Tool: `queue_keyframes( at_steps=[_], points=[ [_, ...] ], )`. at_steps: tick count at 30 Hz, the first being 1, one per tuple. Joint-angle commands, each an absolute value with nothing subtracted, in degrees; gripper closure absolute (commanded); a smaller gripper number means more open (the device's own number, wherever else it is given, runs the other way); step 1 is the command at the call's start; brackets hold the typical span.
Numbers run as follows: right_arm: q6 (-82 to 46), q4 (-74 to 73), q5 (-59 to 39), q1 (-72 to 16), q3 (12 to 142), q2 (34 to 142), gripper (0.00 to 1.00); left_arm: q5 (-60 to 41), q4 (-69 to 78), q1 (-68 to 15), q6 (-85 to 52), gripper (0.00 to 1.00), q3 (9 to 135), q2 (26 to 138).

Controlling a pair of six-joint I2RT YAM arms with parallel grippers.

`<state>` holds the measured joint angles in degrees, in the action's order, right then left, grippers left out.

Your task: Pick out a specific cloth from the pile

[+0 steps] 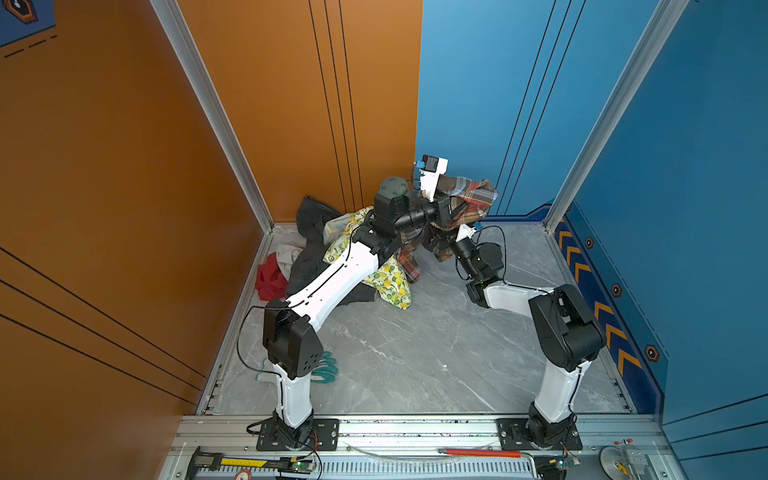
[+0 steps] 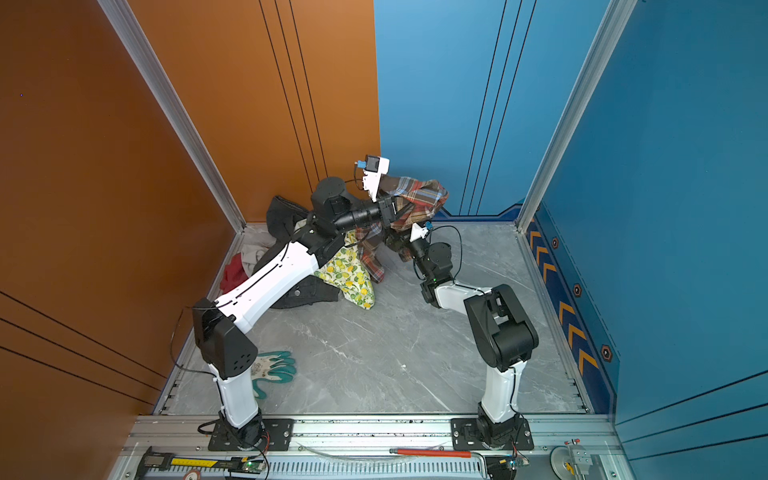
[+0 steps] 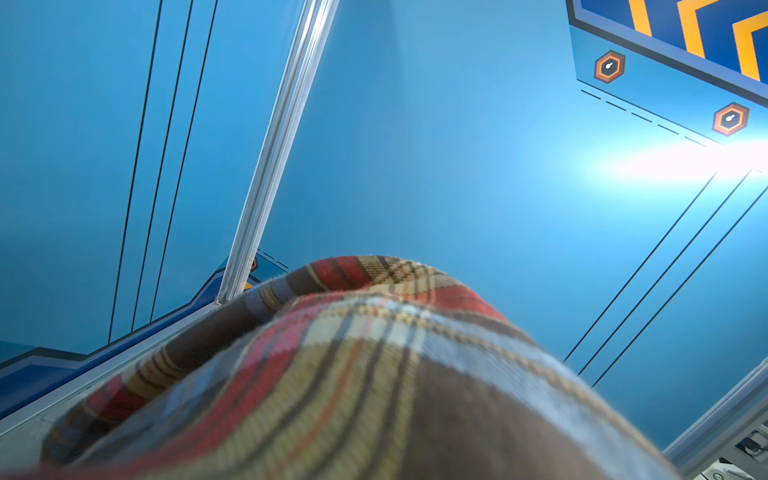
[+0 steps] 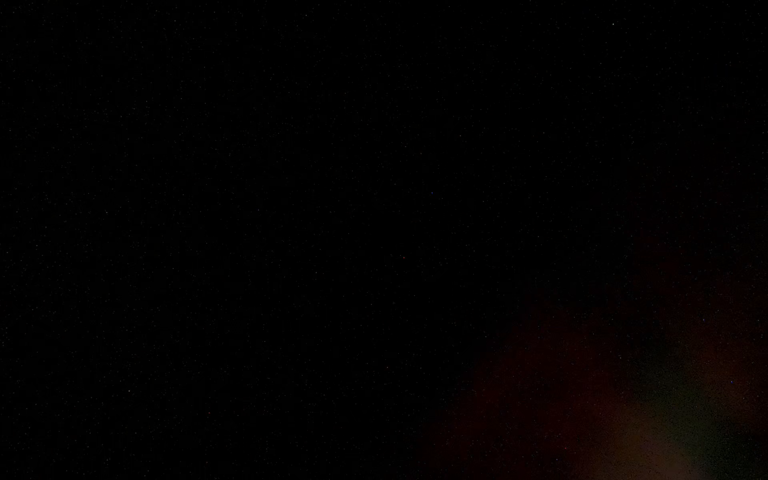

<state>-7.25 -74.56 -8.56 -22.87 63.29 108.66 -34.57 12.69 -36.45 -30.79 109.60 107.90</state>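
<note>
The plaid cloth (image 1: 473, 195), a big garment in brown/red-orange/blue/white checks, is up off the table at the back, near the blue wall (image 1: 478, 104). It is bunched over the left gripper (image 1: 436, 187). Its lower end hangs down to the grey marble table (image 1: 415, 353), touching the white lemon-print cloth (image 1: 390, 286) at the edge of the pile (image 1: 316, 257).

Left gripper: jaws buried in fabric but not fully closed. Since the garment hangs from it, prob pinching the plaid. The left wrist cam shows only plaid (image 3: 374, 374) + wall.

Right gripper (image 1: 451, 245) sits up under the hanging plaid. Fingers hidden and its wrist cam is nearly black, so can't tell if it's open, closed or touching anything.

Risks, imo:
- Trailing end rests against the lemon-print cloth, so more lift or pull could drag that along w/ it. Not a clean pick.
- Right gripper is working blind. Closing could catch the wrong fold or clip the left gripper, as they're v. close.
- One pinch on a heavy garment could slip, and it would drop back onto the dark grey jeans (image 1: 309, 237), pale grey cloth (image 1: 289, 251) and red cloth (image 1: 270, 278).
- Fabric wrapped over the left gripper may snag at release.
- The left forearm (image 1: 332, 278) spans the pile, so lowering it could shove things about.
</note>
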Motion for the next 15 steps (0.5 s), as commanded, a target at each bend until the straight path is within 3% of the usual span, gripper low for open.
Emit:
queue_keyframes(
  at_steps=[1,2,3,12,15],
  points=[
    [-7.90,-78.50,-4.50,-22.69,68.40,108.25,0.58,-37.31,15.35,-36.06,-32.57,1.00,110.00,104.26],
    [-8.27,-77.25,-4.44,-22.68,69.31,107.70,0.89,-37.64,15.37,-35.16,-33.51,1.00,109.44,104.09],
    [-8.82,-76.23,-3.83,-22.63,69.68,107.06,1.00,-37.67,15.45,-34.40,-34.12,1.00,108.76,103.92],
    [-17.80,-55.97,-4.67,-18.67,69.06,95.52,1.00,-38.25,15.44,-27.86,-34.64,1.00,100.26,101.78],
    [-20.37,-44.29,-4.90,-17.09,70.97,91.41,1.00,-37.90,15.45,-26.89,-33.22,0.78,96.97,101.60]
  ],
)
